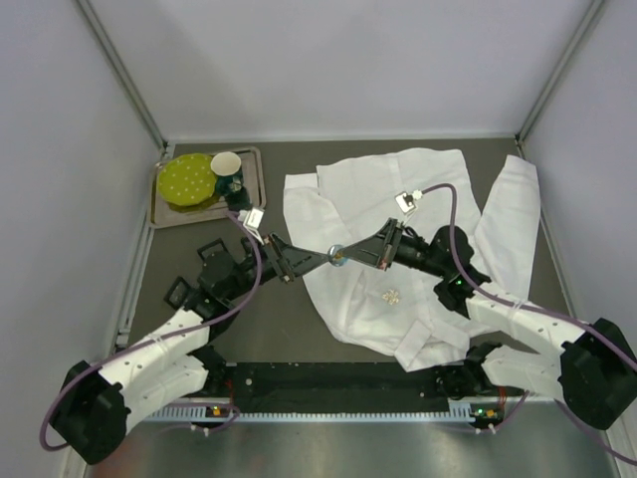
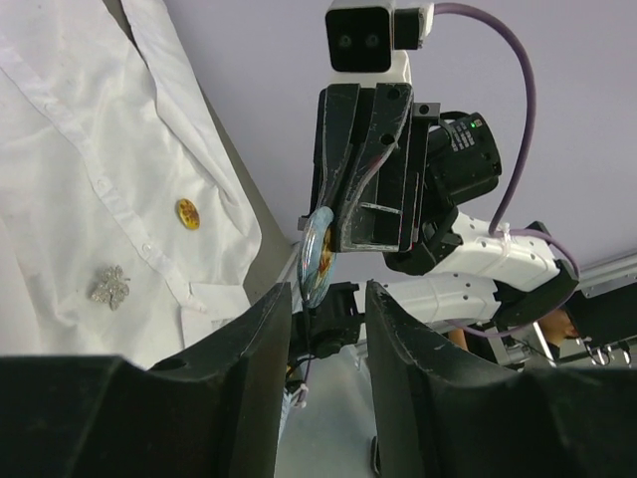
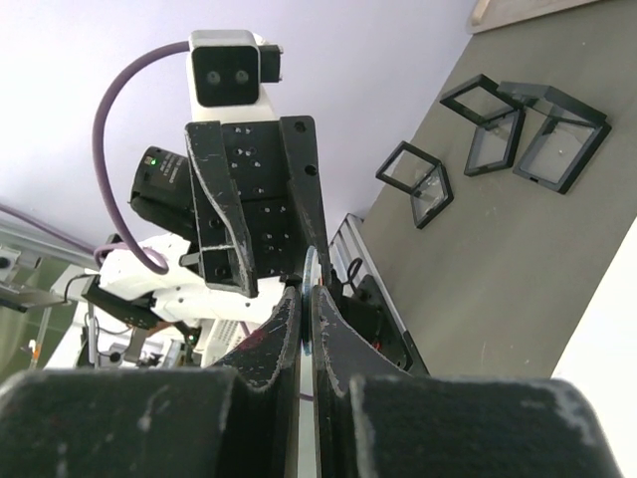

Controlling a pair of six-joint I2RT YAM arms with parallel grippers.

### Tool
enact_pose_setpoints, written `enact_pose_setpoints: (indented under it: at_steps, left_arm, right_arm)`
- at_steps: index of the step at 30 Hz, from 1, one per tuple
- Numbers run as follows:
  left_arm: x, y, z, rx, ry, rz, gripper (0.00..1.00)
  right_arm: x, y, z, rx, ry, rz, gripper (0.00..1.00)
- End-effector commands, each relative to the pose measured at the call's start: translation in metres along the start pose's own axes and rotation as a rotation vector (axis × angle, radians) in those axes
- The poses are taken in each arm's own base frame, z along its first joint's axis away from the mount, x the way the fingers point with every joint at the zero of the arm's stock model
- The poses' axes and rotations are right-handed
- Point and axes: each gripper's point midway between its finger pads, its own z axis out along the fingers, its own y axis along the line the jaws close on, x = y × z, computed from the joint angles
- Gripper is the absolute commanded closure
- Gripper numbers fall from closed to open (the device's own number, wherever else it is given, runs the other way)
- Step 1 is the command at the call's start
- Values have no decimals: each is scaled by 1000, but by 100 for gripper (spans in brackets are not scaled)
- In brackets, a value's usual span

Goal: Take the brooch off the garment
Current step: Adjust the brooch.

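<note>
The white garment [image 1: 370, 196] lies spread on the table, also in the left wrist view [image 2: 60, 149]. A round bluish brooch [image 1: 338, 255] hangs in the air above its left edge. My right gripper [image 1: 350, 256] is shut on the brooch, whose thin edge [image 3: 311, 267] sits pinched between the fingers of that gripper [image 3: 307, 291]. My left gripper [image 1: 326, 259] faces it from the left and stands open. The brooch's [image 2: 318, 254] lower rim sits just at the tips of the left gripper [image 2: 328, 294], closer to the left-hand finger [image 2: 249, 368].
A silver flower-shaped pin [image 2: 109, 287] and a small amber pin [image 2: 187, 213] sit on the shirt front. A metal tray [image 1: 255, 186] at the back left holds a green disc and a white cup. Black wire frames [image 3: 418, 181] lie on the table left of the garment.
</note>
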Motion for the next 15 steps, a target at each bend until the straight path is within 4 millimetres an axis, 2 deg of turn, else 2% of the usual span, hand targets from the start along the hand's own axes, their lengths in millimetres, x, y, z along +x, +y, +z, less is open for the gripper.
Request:
enact_pose_setpoints:
  at_steps: [1,7,15]
  left_arm:
    - [-8,-31,4,130,-2,21,60]
    - [-6,-33,2,144,8,21,66]
    - [-7,-34,1,157,-6,13,68]
  right_arm:
    - [-12,27,11,-95,-26,-57,100]
    - [-14,27,14,-99,-33,-55,100]
    - [-12,28,14,-108,-24,-54,100]
